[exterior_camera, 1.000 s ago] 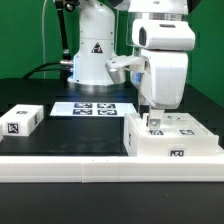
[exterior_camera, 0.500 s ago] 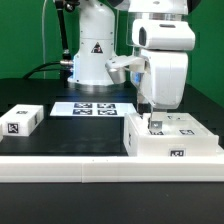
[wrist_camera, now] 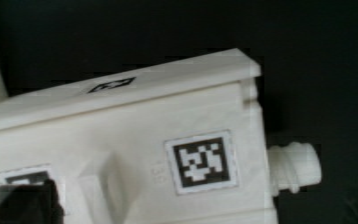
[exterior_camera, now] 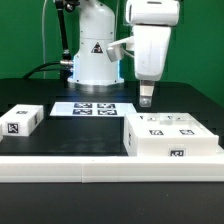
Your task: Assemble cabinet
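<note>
Below your fingers in the exterior view, the cabinet sits on the counter, and they hang spread apart above it, touching nothing. Well off to the exterior view's left lies a loose white block. Switch to your wrist view: the cabinet fills it, its knob showing.

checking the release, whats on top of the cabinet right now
Only marker tags lie on the cabinet. The open tool hangs above it, not touching. Its inside is hidden by its closed white walls.
</note>
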`<state>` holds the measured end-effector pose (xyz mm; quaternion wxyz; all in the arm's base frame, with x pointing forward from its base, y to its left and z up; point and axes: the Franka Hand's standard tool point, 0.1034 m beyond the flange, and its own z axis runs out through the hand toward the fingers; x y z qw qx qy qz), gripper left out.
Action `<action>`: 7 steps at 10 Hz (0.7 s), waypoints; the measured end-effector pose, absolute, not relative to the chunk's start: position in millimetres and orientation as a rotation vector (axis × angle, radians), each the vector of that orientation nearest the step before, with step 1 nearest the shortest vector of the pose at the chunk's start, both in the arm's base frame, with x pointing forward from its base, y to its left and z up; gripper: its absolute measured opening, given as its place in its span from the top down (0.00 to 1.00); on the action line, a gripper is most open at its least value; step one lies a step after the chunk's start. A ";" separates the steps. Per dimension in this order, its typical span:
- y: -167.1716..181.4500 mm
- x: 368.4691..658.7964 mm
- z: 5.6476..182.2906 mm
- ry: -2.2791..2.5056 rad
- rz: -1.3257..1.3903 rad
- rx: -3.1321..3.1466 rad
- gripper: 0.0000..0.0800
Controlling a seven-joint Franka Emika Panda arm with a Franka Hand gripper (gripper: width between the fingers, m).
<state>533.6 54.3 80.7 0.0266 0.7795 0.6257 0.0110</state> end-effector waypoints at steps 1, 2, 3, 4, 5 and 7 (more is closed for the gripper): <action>53.7 534.6 80.6 1.932 0.034 2.408 0.00; 53.6 534.3 80.3 1.933 0.034 2.408 0.00; 53.7 534.0 80.0 1.927 0.033 2.414 0.00; 54.4 533.9 79.9 1.828 0.038 2.494 0.00; 55.1 533.6 79.7 1.733 0.059 2.561 0.00; 59.3 520.3 75.7 1.399 0.149 2.767 0.00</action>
